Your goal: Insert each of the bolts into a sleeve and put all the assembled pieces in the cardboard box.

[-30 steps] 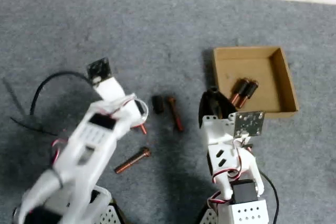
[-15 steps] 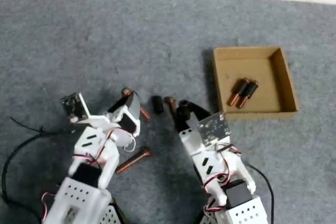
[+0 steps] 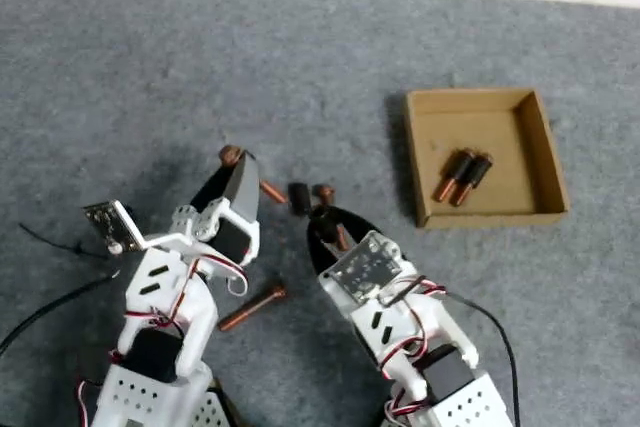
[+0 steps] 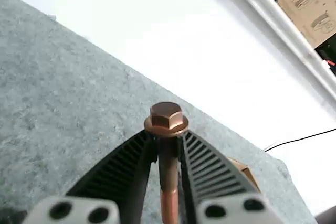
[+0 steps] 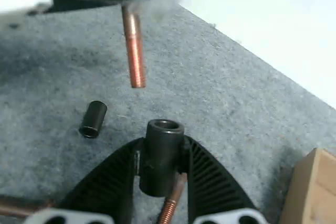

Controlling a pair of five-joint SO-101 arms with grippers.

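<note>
Copper bolt (image 4: 166, 120) sits pinched in the left gripper (image 4: 167, 148), head poking past the fingertips. The right wrist view shows what that one can't: the bolt's shank hangs close to, but not in, the black sleeve (image 5: 160, 153), which the right gripper (image 5: 161, 156) clamps upright. High view adds a loose sleeve (image 3: 299, 197) btw the 2 grippers, a 2nd bolt (image 3: 325, 192) under the right one, a 3rd bolt (image 3: 252, 307) nearer the bases & 2 assembled pieces (image 3: 462, 177) in the cardboard box (image 3: 486, 99). Vs 1 s ago, the right arm has swung from the box edge to the middle and the left arm has lifted its gripper.
</note>
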